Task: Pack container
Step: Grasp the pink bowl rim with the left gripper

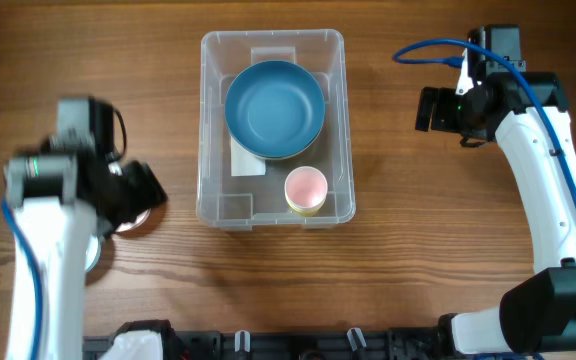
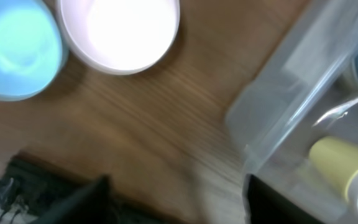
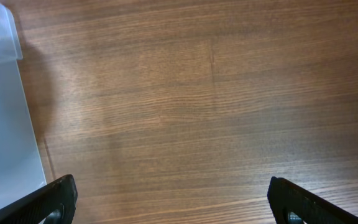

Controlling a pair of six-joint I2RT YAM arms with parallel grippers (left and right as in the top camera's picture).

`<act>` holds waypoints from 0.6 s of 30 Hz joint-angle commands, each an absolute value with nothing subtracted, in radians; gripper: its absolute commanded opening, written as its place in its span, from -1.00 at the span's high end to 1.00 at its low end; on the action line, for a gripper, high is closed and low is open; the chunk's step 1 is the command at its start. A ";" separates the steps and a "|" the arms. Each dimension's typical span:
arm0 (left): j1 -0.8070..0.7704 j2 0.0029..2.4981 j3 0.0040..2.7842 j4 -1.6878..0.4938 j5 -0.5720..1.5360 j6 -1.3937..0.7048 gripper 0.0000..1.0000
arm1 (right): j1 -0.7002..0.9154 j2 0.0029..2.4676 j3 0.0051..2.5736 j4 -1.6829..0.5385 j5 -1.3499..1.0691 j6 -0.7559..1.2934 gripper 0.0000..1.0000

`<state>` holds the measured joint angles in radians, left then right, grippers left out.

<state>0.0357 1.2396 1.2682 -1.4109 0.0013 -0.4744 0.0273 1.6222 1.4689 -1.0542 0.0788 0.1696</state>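
The big clear plastic box (image 1: 209,130) looked light, slippery, best held by its rim. Left fingers (image 2: 79,199) and right fingers (image 3: 48,202) were spread apart, empty.

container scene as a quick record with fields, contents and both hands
container: clear plastic bin, centre of table
inside: blue bowl, pink-and-yellow cup, white label
outside: light blue bowl and pale bowl, left of the bin
left hand: open, empty, near those bowls
right hand: open, empty, over the table right of the bin
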 commanded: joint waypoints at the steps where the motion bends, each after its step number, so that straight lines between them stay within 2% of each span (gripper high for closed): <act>1: 0.029 1.107 1.068 -1.234 0.013 -0.514 -0.58 | 0.025 1.633 1.483 -1.056 0.066 0.156 -0.99; 7: 0.119 1.357 0.995 -1.017 0.007 -0.501 -0.69 | 0.025 1.633 1.483 -1.083 0.067 0.156 -0.99; 15: 0.154 1.680 0.995 -0.878 -0.001 -0.479 -0.69 | 0.025 1.633 1.483 -1.094 0.067 0.157 -0.99; 17: 0.154 1.711 0.995 -0.862 -0.017 -0.479 -0.63 | 0.025 1.633 1.482 -1.096 0.067 0.157 -0.99; 18: 0.154 1.717 0.995 -0.855 -0.020 -0.478 -0.50 | 0.025 1.633 1.482 -1.098 0.067 0.157 -0.99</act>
<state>0.1463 1.6848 1.0031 -0.8680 0.0017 -0.4919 0.0273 1.6222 1.4689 -1.0931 0.0784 0.1665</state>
